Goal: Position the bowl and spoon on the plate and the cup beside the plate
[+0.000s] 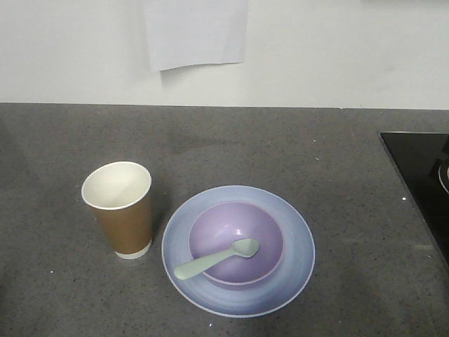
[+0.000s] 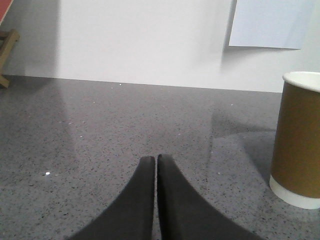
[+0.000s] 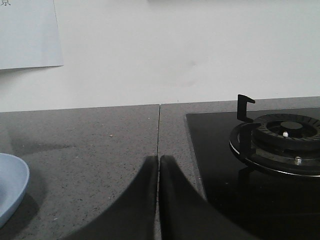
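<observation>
Bowl: the bowl (image 1: 236, 243) sits in the middle of the plate (image 1: 295, 232).
Spoon: the spoon (image 1: 216, 258) lies in the bowl, handle over its near-left rim.
Cup: the cup (image 1: 118, 208) stands upright just left of the plate, not touching it.
Left gripper (image 2: 155, 161): fingers pressed together, holding nothing, low over bare counter (image 1: 63, 295).
Right gripper (image 3: 159, 161): fingers together, empty, between plate and stove (image 3: 272, 137).
Progress: the arrangement looks complete; nothing appears left.

We see the purple bowl (image 1: 236, 242) on the blue plate (image 1: 238, 250), the green spoon (image 1: 216, 258) leaning inside it, and the brown cup (image 1: 119, 208) standing just left.
</observation>
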